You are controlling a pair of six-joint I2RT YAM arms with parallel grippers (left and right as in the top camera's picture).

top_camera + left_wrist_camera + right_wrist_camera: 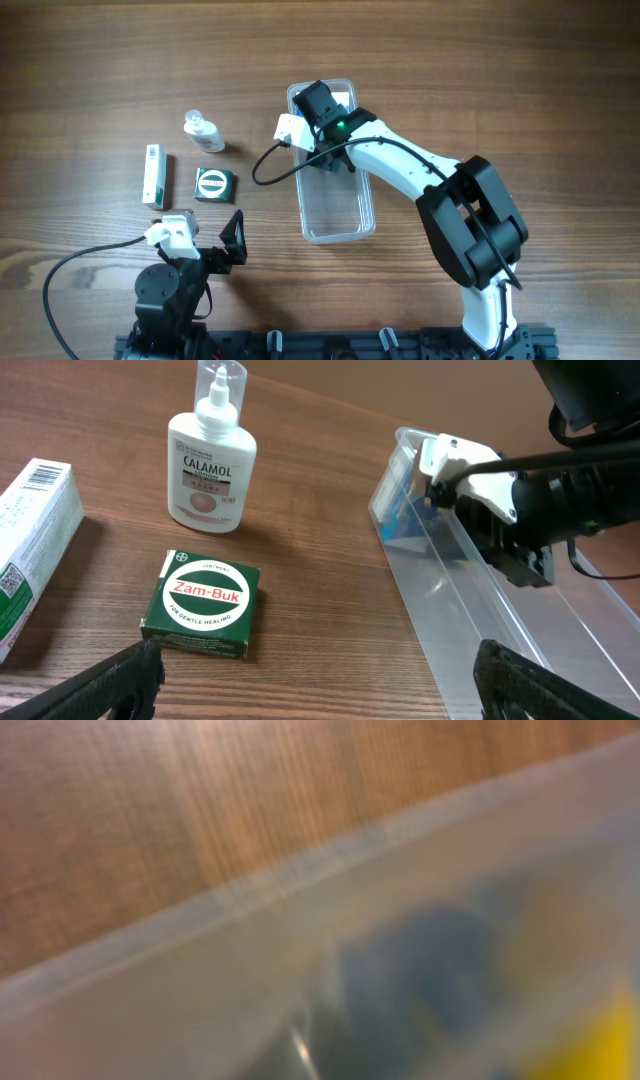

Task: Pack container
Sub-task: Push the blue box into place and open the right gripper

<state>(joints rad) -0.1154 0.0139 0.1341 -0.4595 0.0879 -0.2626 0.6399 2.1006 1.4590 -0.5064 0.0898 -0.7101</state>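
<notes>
- Container (340, 215) – a long, narrow tub of clear plastic with rounded corners and a raised rim. The wood grain shows through its bottom.
- Long axis – in the overhead view it runs from the far side of the table (520, 60) toward the robot's side, with the near end leaning slightly to the robot's right. It stands upright, open side up.
- Position – near the table's middle, to the right of the three loose items and well apart from them.
- Contents – a blue item (405, 520) shows through the wall at the far end; what it is cannot be told.
- Right gripper (322, 105) – reaches over the container's far end, with its wrist above the rim. Its camera view is blurred, so whether the jaws are apart or together cannot be told.
- Left gripper (320, 685) – jaws spread wide and holding nothing, low over the table on the near left.
- Loose items – a white lotion bottle (210, 455) stands upright, a green square box (203, 605) lies flat nearer the robot, and a long white-and-green box (30, 550) lies to their left.
</notes>
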